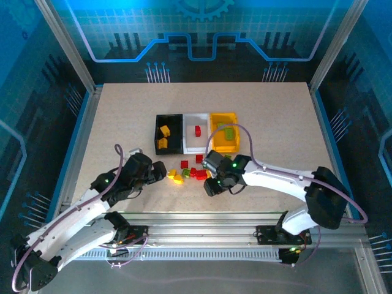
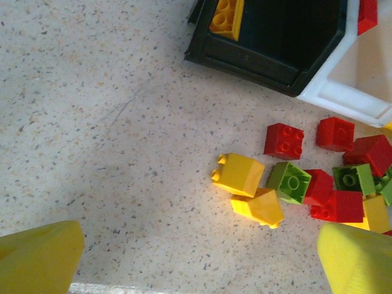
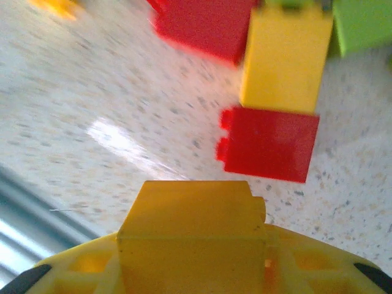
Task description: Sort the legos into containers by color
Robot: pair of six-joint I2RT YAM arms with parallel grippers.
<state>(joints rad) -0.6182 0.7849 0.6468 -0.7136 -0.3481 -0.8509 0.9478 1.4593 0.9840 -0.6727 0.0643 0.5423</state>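
Red, yellow-orange and light green legos (image 1: 187, 172) lie in a loose heap on the pale speckled surface (image 1: 122, 122), just near of three open bins standing side by side in a row. The bricks are small and glossy, with round studs on top, each far smaller than a bin; in the left wrist view some touch one another while two yellow ones (image 2: 237, 174) sit at the left edge of the heap and a red pair (image 2: 284, 140) lies a little apart on the far side. The black bin (image 1: 157, 130) on the left holds two yellow-orange bricks, the white bin (image 1: 196, 147) in the middle holds one red brick, and the yellow-orange bin (image 1: 215, 146) on the right holds light green pieces (how many cannot be told). The left pincer (image 1: 160, 170) hovers just left of the heap with its yellow fingertips (image 2: 37, 257) spread wide and nothing between them. The right pincer (image 1: 211, 184) is at the near right side of the heap, low over the surface, and is closed on a yellow brick (image 3: 193, 223) whose side stud shows at its right edge. Just beyond it in the right wrist view lie a red brick (image 3: 269, 142) and a tall yellow one (image 3: 285, 58), touching.
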